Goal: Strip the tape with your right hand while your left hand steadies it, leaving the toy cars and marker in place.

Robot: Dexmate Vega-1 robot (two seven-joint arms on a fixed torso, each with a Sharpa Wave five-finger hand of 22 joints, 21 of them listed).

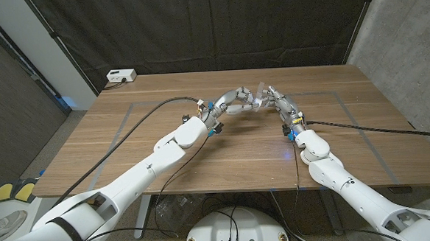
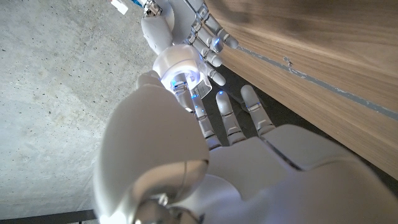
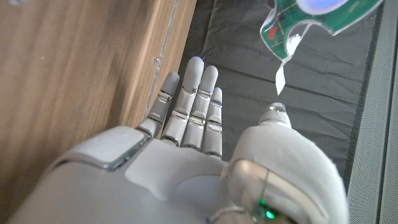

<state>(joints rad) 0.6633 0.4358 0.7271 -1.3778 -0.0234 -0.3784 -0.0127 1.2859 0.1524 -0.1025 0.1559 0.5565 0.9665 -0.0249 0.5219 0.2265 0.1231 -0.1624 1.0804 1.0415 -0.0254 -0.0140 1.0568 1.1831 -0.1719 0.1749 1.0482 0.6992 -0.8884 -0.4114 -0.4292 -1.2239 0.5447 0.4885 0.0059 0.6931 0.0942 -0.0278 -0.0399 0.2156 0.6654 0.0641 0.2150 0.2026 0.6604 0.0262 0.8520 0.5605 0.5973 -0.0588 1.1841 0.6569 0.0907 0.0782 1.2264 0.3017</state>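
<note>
Meeting above table [image 1: 202, 147] | left hand [image 1: 232, 101], right hand [image 1: 276, 99] | grip unclear

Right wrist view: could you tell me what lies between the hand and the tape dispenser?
A loose tape strip hangs from the tape dispenser toward the right hand.

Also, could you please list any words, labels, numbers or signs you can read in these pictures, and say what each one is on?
None can be read.
Tape dispenser: its green label carries pale lines and marks, too blurred to read as text.
White box at the table's far left corner: no legible marking at this size.
Left hand and right hand: no lettering visible, only small blue lights.
</note>
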